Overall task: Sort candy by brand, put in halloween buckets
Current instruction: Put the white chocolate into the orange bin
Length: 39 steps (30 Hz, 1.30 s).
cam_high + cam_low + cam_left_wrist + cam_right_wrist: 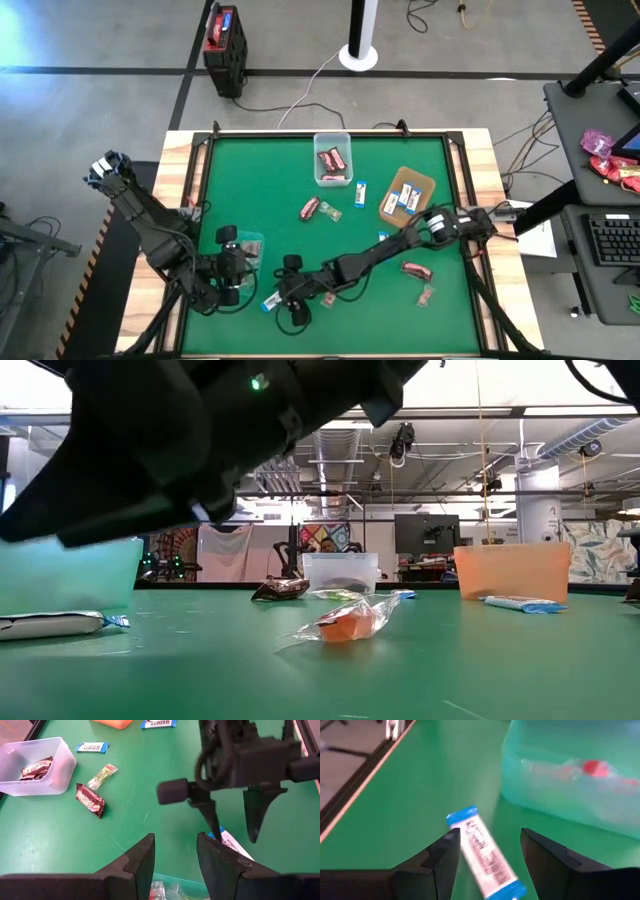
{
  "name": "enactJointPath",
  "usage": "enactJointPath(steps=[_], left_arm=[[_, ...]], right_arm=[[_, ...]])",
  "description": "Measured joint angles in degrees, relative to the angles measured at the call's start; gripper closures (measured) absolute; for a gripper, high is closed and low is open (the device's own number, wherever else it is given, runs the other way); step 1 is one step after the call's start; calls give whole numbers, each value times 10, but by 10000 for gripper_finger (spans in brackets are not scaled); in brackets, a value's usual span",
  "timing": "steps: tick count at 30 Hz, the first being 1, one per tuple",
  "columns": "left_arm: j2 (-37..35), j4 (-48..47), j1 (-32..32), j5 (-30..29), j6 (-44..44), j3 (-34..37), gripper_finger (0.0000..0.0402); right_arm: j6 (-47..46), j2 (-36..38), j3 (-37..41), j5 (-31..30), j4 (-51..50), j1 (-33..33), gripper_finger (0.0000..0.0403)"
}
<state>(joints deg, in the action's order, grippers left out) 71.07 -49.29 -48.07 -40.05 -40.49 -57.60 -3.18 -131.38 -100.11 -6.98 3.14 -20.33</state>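
Three buckets are being shown on the green worktop (250,200) in the high view: a clear tub (333,158) at twelve o'clock holding dark red pieces, a brown tray (408,194) at two o'clock holding blue-and-white bars, and a teal tub (245,248) at eight o'clock beneath the left end effector (228,283). The right end effector (291,300) is being held at six o'clock over a blue-and-white bar (271,301). Loose candy is lying near the centre and at four o'clock.

Low view: a clear-pinkish piece (345,622) is lying in the foreground, with the orange-brown tray (512,572) at three o'clock and the teal tub (68,574) at nine o'clock.

Left wrist view: the left end effector (175,855) is being held spread and empty above the teal tub's rim (172,881), while the other arm's fingers (210,817) are pointing down at the bar (231,841).

Right wrist view: the right end effector (490,851) is being held spread, the blue-and-white bar (482,851) lying between its fingers, not yet pinched; the teal tub (570,775) is sitting at one o'clock.

For a clean grasp, the fingers are probably best lowered to the worktop with the bar centred across its narrow width before being closed; carrying to the brown tray would then suit the brand.
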Motion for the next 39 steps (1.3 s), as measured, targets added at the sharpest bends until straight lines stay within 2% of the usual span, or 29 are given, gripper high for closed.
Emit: enactJointPath(steps=[5, 14, 19, 25, 32, 35, 39], left_arm=[[0, 0, 0, 0, -1, 0, 272], [0, 0, 0, 0, -5, 1, 272], [0, 1, 0, 0, -5, 1, 272], [0, 3, 0, 0, -5, 2, 272], [0, 3, 0, 0, -5, 3, 272], [0, 3, 0, 0, -5, 4, 272], [0, 3, 0, 0, -5, 4, 272]], right_arm=[[3, -20, -9, 1, 0, 1, 196], [32, -28, -9, -5, -17, 1, 145], [32, -36, -8, 6, -19, 7, 145], [13, -50, -9, 51, -20, 22, 180], [23, -50, -8, 100, -30, 39, 256], [34, -50, -8, 106, -33, 43, 289], [40, -48, -7, 106, -40, 45, 309]])
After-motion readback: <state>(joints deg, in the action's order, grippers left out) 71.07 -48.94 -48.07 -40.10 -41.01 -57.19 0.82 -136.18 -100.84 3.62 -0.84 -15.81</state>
